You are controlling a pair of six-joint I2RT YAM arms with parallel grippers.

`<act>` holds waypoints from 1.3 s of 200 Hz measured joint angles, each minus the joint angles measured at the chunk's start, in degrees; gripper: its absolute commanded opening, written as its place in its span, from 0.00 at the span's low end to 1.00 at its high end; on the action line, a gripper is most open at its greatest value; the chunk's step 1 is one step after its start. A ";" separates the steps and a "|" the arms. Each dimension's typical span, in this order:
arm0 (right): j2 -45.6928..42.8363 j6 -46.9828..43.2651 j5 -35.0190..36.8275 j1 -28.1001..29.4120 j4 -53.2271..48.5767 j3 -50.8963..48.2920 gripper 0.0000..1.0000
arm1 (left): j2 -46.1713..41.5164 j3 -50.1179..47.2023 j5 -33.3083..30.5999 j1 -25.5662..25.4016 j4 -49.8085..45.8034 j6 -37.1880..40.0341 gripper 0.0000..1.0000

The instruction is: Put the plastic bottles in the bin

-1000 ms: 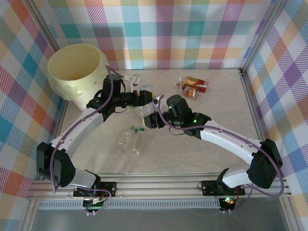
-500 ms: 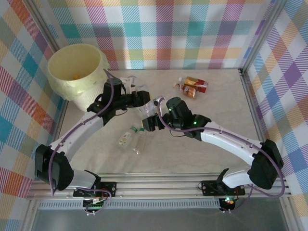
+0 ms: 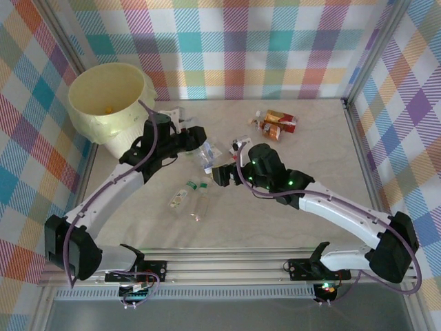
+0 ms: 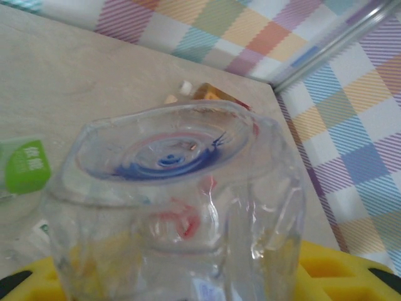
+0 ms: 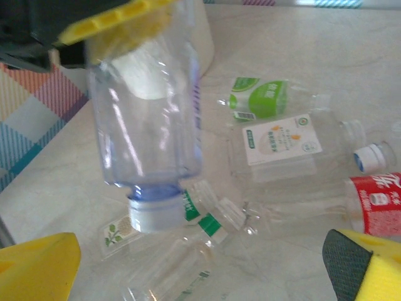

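Left gripper (image 3: 201, 146) over the mid-tabletop, jaws clenched on a clear crushed plastic bottle with a white cap (image 3: 209, 160); a second ago those jaws stood partly open around it. In the right wrist view this bottle (image 5: 147, 119) hangs cap down, clear of the surface, with a yellow pad (image 5: 119, 25) of the left gripper pressed on its upper end; in the left wrist view its dimpled base (image 4: 169, 157) faces the camera, yellow pads (image 4: 326, 269) low on either side.

Right gripper (image 3: 222, 175) just beside the bottle, not touching; jaws released, spread wide, nothing between them; its yellow fingers (image 5: 37, 266) sit at the lower corners of its own wrist view. A second ago these jaws were closed at the bottle; since then the right arm has drawn back a little toward the near right.

Large round pale-yellow plastic bin (image 3: 103, 127) at the far left corner, well apart from the held bottle; unmoved.

Pale marbled tabletop (image 3: 317, 158): two clear bottles with green-and-white labels (image 3: 189, 196) lie side by side, nearer than the grippers, unmoved; red- and orange-labelled bottles (image 3: 275, 124) heaped toward the far right, unmoved. Right wrist view shows loose bottles lying flat: a green-labelled one (image 5: 263, 97), a square one with a white label (image 5: 282, 144), a red-labelled one (image 5: 376, 194).
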 measured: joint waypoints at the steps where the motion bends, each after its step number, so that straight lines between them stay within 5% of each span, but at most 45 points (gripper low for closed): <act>1: -0.09 0.02 0.13 0.00 0.00 -0.13 1.00 | -0.09 0.00 -0.26 0.00 -0.11 0.00 0.50; 125: -2.64 1.53 9.33 0.00 4.09 -3.74 1.00 | -12.35 14.97 -21.77 2.08 -15.54 11.02 0.49; 180: -2.64 1.55 10.36 0.00 4.07 -3.74 1.00 | -6.12 28.55 -30.21 7.17 -17.79 17.44 0.49; 260: -2.71 3.56 10.86 0.00 2.91 -3.74 1.00 | 7.17 42.25 -29.79 20.96 -17.59 20.00 0.48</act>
